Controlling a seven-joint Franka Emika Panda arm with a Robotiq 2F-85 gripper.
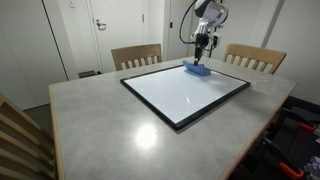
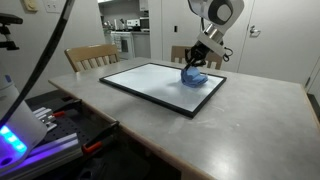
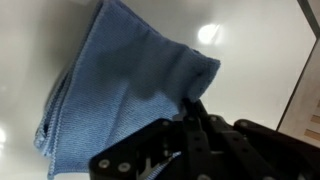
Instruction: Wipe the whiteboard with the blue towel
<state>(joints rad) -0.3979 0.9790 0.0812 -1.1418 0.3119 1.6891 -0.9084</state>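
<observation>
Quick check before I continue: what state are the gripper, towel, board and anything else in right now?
gripper: shut, pinching the blue towel's edge.
blue towel: folded, rumpled, lying on the whiteboard near a corner.
whiteboard: flat on the table, no marks visible.
chairs: pushed up to the table, unoccupied.

In the wrist view the gripper (image 3: 190, 103) is blurred and cut off at 6 o'clock. Its fingertips vanish into a fold of the blue towel (image 3: 120, 90), which runs out of view at 11 o'clock. In both exterior views the grip is too small to judge, though it seems closed.
</observation>
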